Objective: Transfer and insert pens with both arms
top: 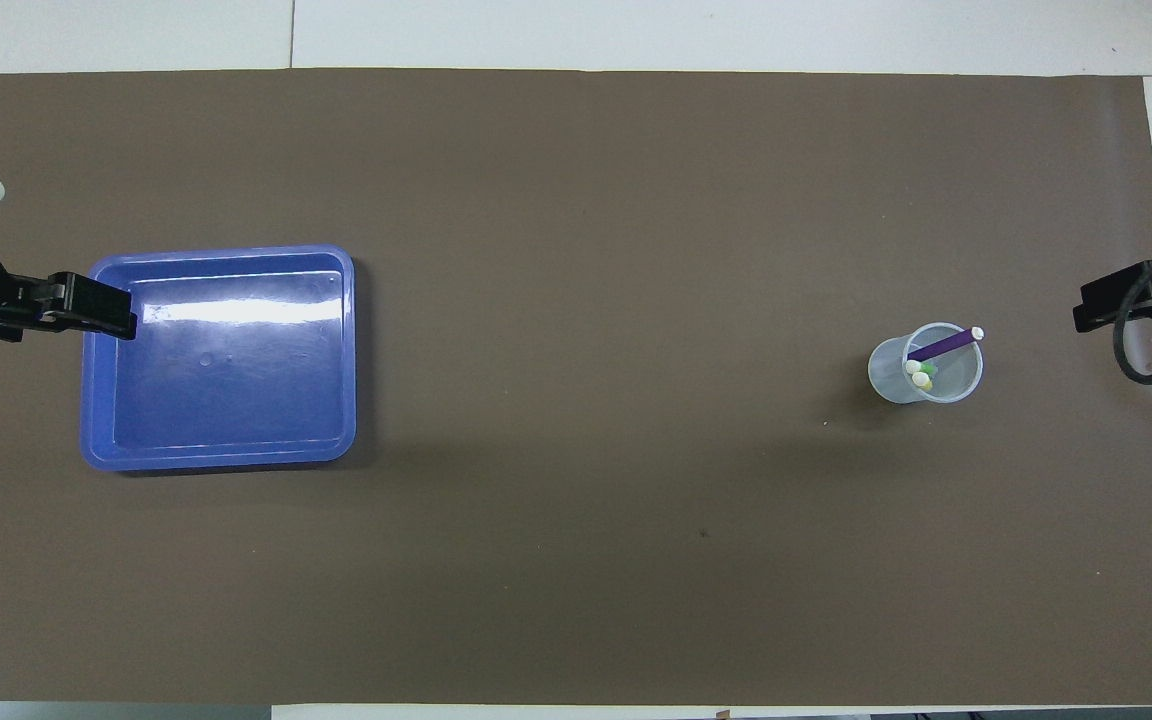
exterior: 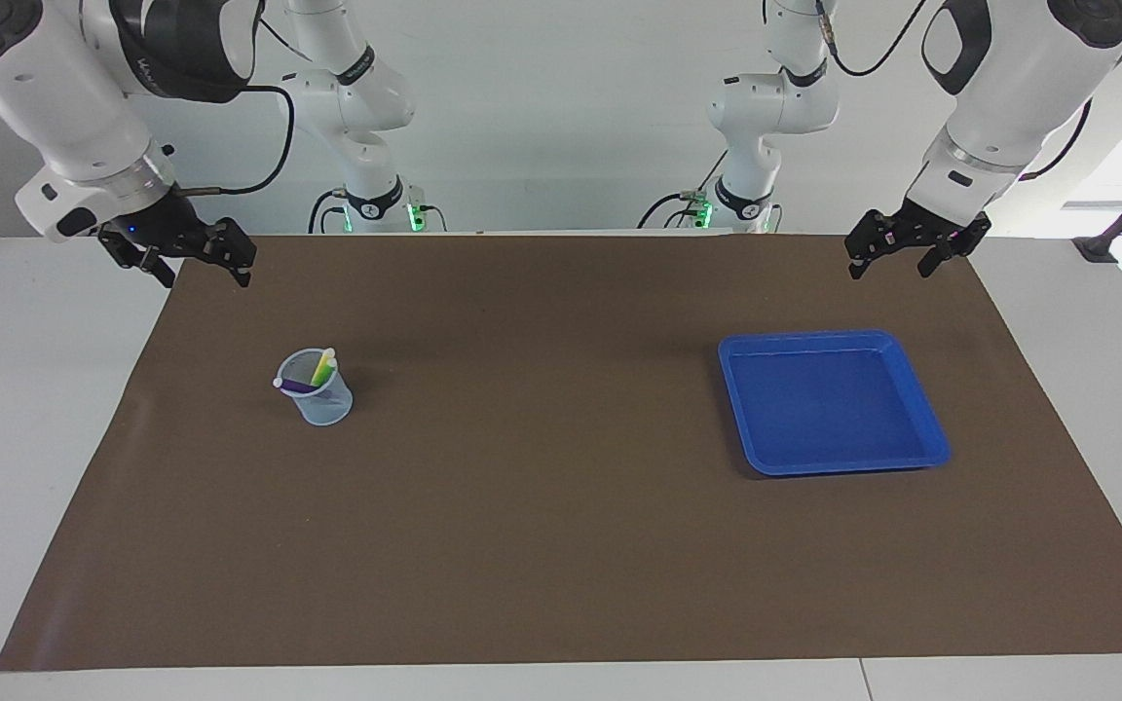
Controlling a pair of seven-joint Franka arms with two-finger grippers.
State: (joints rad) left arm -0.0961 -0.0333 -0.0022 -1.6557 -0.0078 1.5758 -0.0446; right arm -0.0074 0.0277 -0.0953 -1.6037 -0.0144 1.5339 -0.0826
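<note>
A clear cup stands on the brown mat that covers the counter, toward the right arm's end. All three pens are inside it. The yellow pen and the green pen lean together against the rim, pale ends up. The purple pen lies slanted across the mouth of the cup, its pale end sticking out over the rim.

Toward the left arm's end sits a blue tray, well apart from the cup, with nothing in it.

The right gripper hangs in the air over the mat's edge at its own end of the counter, jaws spread wide and holding nothing. The left gripper hangs over the middle of the mat's edge at its end, above the tray's edge in the overhead view, jaws likewise wide and empty.
</note>
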